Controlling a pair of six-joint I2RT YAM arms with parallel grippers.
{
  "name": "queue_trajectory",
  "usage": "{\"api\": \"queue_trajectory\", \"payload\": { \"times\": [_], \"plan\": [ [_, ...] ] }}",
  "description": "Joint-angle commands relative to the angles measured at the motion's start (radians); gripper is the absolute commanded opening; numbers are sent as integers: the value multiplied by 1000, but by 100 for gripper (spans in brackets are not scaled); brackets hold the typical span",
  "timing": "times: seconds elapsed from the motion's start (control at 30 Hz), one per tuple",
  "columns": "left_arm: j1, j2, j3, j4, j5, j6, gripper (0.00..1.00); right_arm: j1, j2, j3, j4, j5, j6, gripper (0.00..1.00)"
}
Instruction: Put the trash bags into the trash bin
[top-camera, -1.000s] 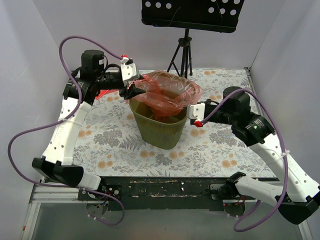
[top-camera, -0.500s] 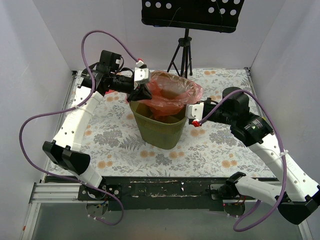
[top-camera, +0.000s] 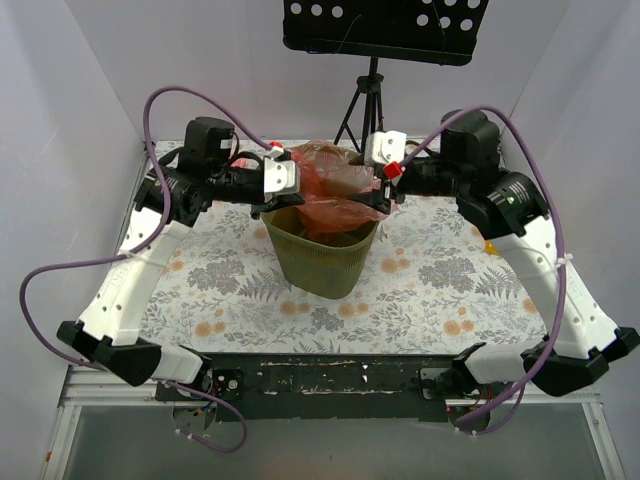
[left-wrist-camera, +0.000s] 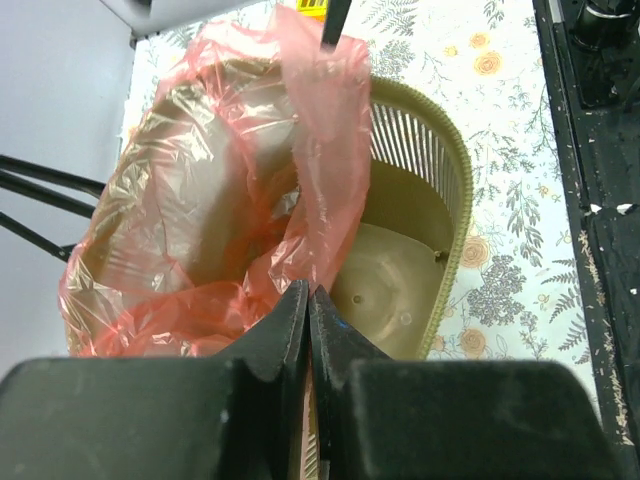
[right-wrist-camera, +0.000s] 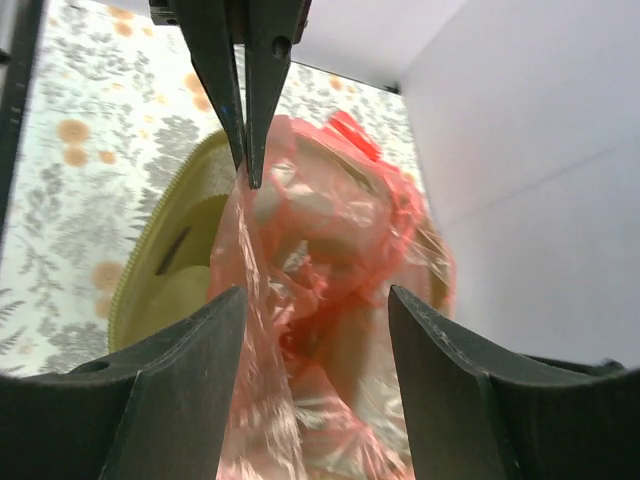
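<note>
Your top camera looks down from high behind the near edge over the whole table. Your wrist cameras sit close, facing each other across the trash bin; all three share its rim and the trash bag

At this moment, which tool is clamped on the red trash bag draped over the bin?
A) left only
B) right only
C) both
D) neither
A: the left wrist view shows the left tool with its jaws shut on a fold of the trash bag above the trash bin, while the right tool stands open around the film.
</note>
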Motion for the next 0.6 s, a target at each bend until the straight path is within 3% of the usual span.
{"api": "queue_trajectory", "payload": {
  "times": [0.0,0.17,0.57],
  "plan": [
    [-30,-71,-44,84,-79,25,0,-2,114,131,-148,-142,36,66],
    [-33,-83,-61,93,-134,42,0,-2,191,285,-320,-216,30,65],
    [-33,-161,-137,202,-205,50,0,-2,201,173,-383,-192,16,59]
  ]
}}
